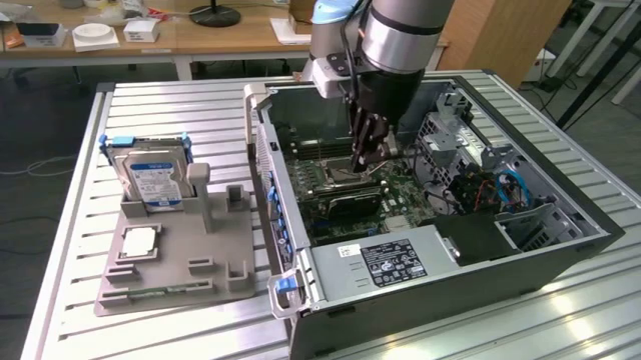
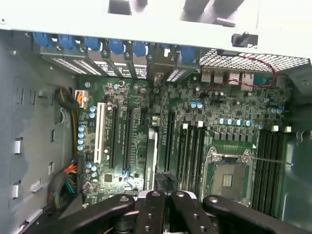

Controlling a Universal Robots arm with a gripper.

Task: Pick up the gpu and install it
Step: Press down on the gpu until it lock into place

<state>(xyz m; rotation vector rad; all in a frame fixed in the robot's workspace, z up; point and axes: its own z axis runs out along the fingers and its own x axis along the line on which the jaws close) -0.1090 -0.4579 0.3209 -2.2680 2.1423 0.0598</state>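
My gripper (image 1: 367,154) reaches down inside the open computer case (image 1: 561,247), over the motherboard (image 1: 386,196). It is shut on nothing; the gpu (image 1: 362,166), a thin dark card, stands upright on the board below its tip. In the wrist view the gpu (image 2: 152,156) shows edge-on as a narrow pale strip. The strip runs out from beneath the black fingers (image 2: 152,209) of my gripper (image 2: 165,195). It lies along the long expansion slots (image 2: 119,139) of the green board. The card's lower edge is down in a slot.
The empty processor socket (image 2: 229,178) and memory slots (image 2: 192,146) lie beside the card. Cable bundles (image 2: 66,183) sit at the case wall. Outside the case, a grey fixture (image 1: 215,289) holds a blue-labelled hard drive (image 1: 152,180), a processor chip (image 1: 138,244) and a green memory stick (image 1: 150,289).
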